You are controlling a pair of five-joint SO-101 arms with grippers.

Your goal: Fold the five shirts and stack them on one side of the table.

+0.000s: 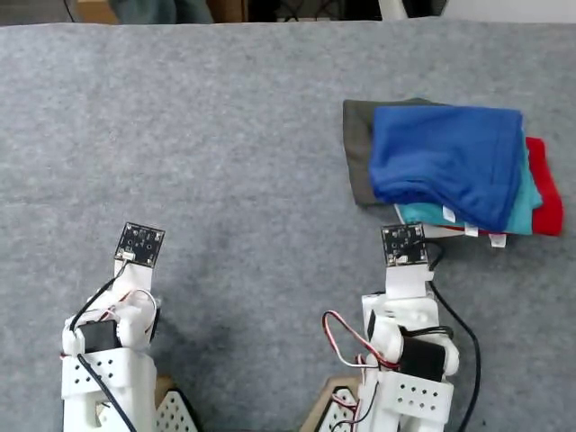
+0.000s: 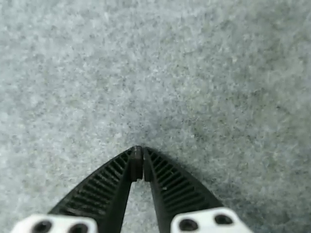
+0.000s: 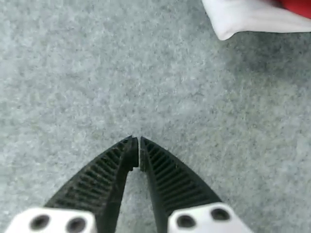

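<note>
Grey felt is covering the whole table (image 1: pixel 225 135), and the stack of shirts (image 1: pixel 450 171) is sitting on its right side, toward the far half.

- The blue shirt (image 1: pixel 445 157) is lying on top. The teal shirt (image 1: pixel 533 191), red shirt (image 1: pixel 549 202) and white shirt (image 3: pixel 243 17) are showing edges beneath it, and a grey-green shirt (image 1: pixel 357 153) is sticking out on the left.
- That is making five layers by my count, though the folds underneath are hidden.
- Both arms are sitting tucked at the near edge.
- The left gripper (image 2: pixel 137 151) is hanging over bare felt, well apart from the stack, with its jaws meeting tip to tip and gripping nothing.
- The right gripper (image 3: pixel 136 141) is hanging near the stack's white corner, its jaws likewise pressed together and empty.

Judgement: folding and stacking are looking finished, so you are sitting at the closing rest step. The next move is asking little of you. The blue layer is lying a bit rumpled and offset, so any tidying would be falling to the right arm, jaws opening first.
</note>
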